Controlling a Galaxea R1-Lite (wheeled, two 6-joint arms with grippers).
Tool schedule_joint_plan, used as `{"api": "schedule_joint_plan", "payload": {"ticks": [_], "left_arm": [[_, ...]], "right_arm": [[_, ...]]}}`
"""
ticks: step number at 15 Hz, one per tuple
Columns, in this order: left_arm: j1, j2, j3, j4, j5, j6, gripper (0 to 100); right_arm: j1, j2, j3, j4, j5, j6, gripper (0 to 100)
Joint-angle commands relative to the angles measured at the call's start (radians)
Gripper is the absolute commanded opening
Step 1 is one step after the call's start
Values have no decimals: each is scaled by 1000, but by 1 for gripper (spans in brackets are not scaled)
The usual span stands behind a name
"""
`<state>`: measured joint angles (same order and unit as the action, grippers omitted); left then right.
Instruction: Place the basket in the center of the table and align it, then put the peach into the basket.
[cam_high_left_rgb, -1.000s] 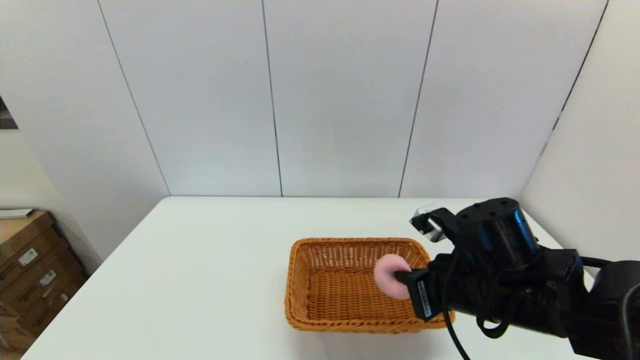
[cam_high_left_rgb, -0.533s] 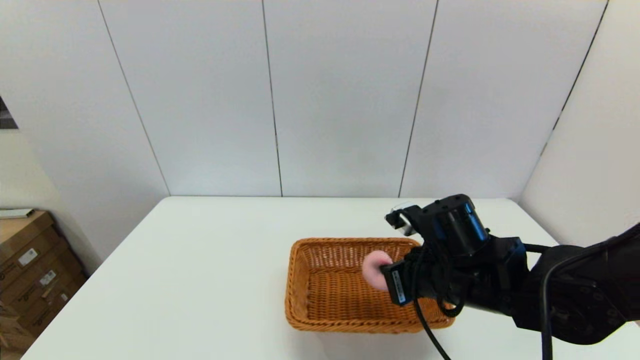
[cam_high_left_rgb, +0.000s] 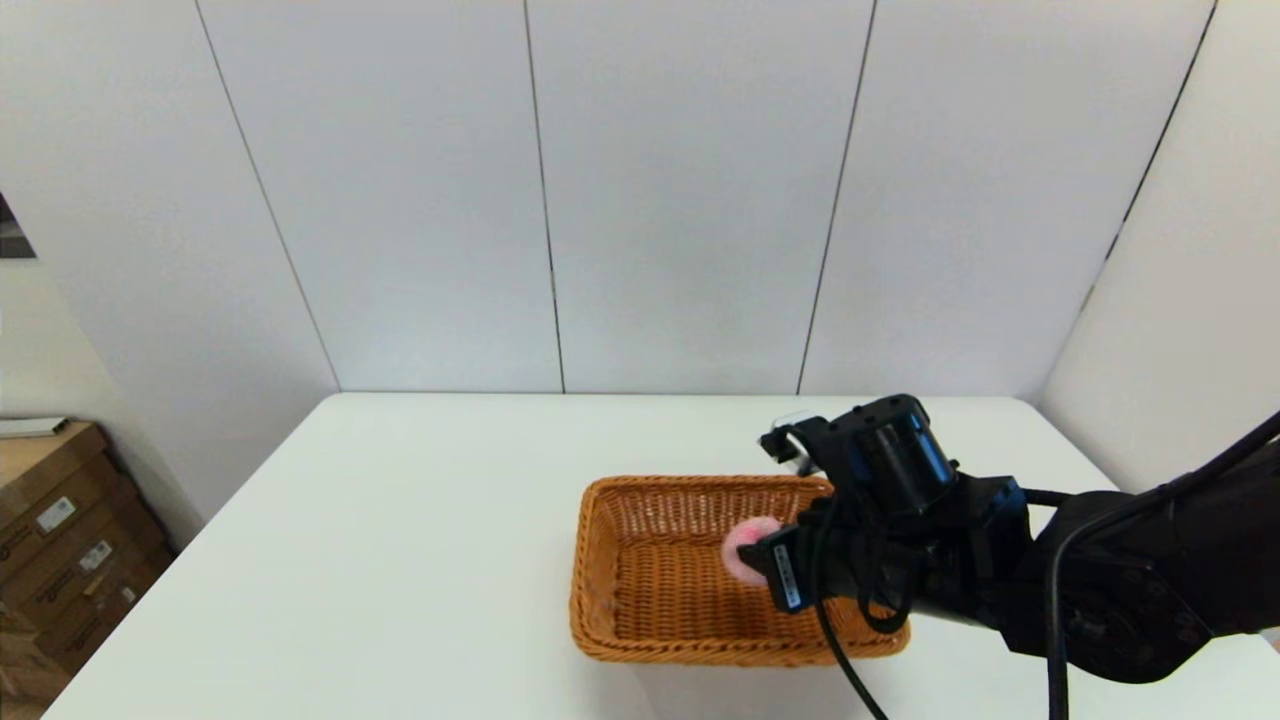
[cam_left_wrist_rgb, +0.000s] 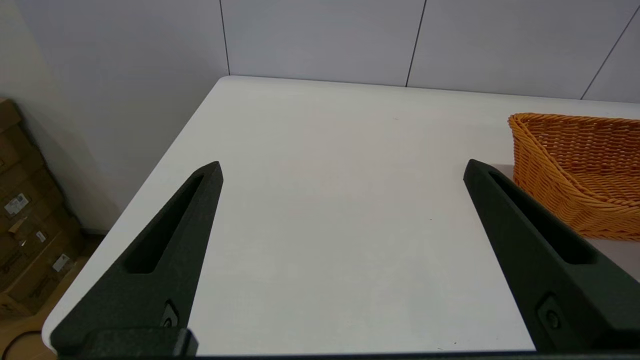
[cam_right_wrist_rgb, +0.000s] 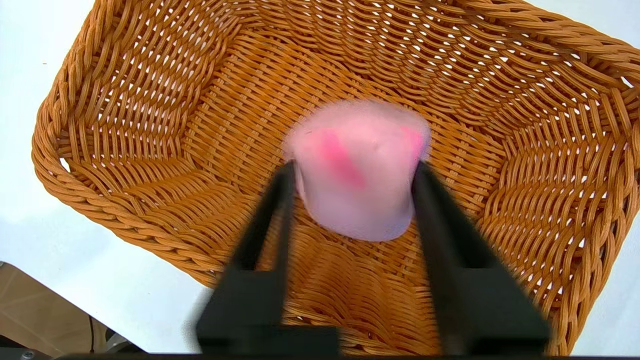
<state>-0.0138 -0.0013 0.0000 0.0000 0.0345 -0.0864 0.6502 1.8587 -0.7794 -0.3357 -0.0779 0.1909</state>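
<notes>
Currently the right gripper pinches the peach between both fingers, one on each side, and holds it over the basket interior, on its right half in the head view. Whether the peach touches the woven floor can't be told. The basket sits on the table, right of centre. The left gripper hangs over bare table left of the basket, fingers spread wide, holding nothing.
</notes>
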Motion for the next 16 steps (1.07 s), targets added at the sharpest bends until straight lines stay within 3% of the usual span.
{"api": "schedule_joint_plan", "payload": {"ticks": [1,4,6,10,12,14,16], "left_arm": [[0,0,0,0,1,-1,100],[0,0,0,0,1,-1,100],[0,0,0,0,1,-1,100],[0,0,0,0,1,-1,100],[0,0,0,0,1,-1,100],[0,0,0,0,1,-1,100],[0,0,0,0,1,-1,100]], "right_arm": [[-4,-3,2,-5,-2,4,100],[-9,-53,37,-66,-19,7,100],[-24,-153,69,-112,-62,-1,100],[-83,-458,127,-103,-137,-11,100],[-142,-627,163,-63,-140,-47,100],[-175,-842,224,50,-141,-110,100],[-235,-1000,278,158,-140,-123,100]]}}
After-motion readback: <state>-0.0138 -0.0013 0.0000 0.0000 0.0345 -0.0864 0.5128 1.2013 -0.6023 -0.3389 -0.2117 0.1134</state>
